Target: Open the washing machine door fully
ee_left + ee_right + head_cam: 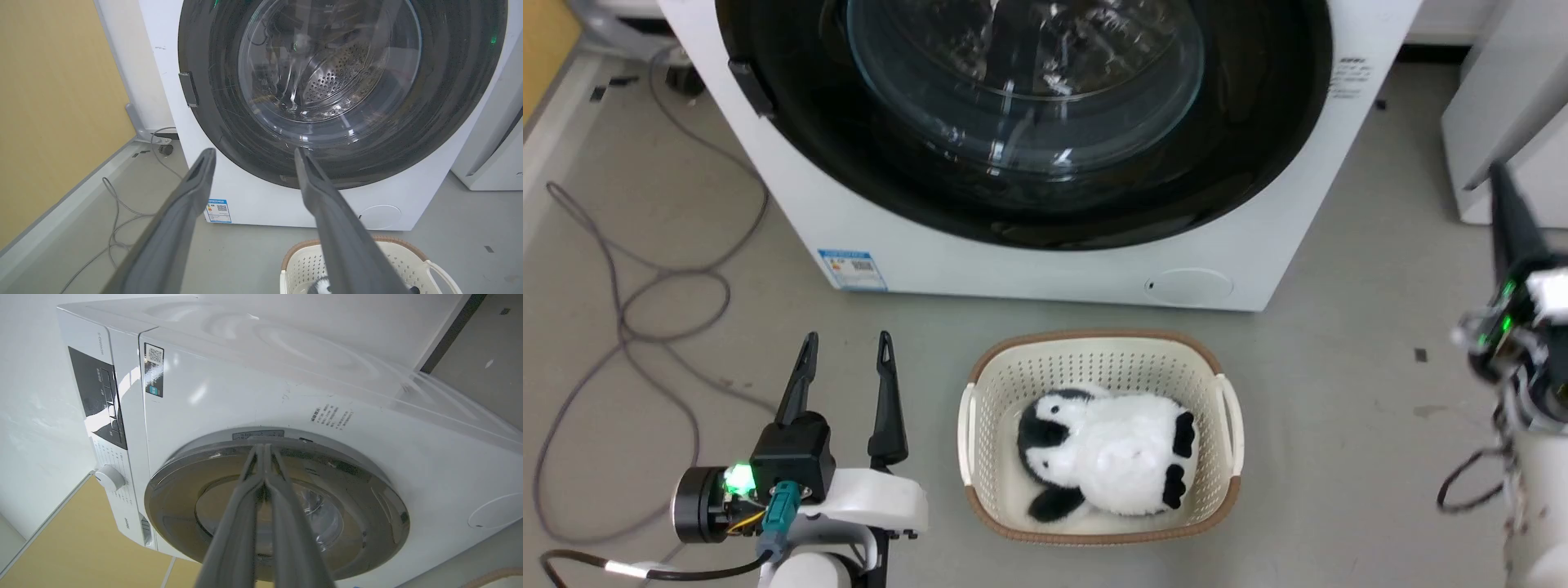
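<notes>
The left hand (847,343) has its fingers apart and empty, well above the floor (645,367), beside a laundry basket (1094,347) holding a plush penguin (1107,453). The right hand (264,447) has its fingers pressed together, gripping nothing, tips in the air, away from the washing machine door (1025,90). The door sits shut, flush against the washing machine (1013,269).

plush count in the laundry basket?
1: a black-and-white penguin plush lying in the cream basket on the floor before the washing machine. Anything under it would be hidden.
</notes>
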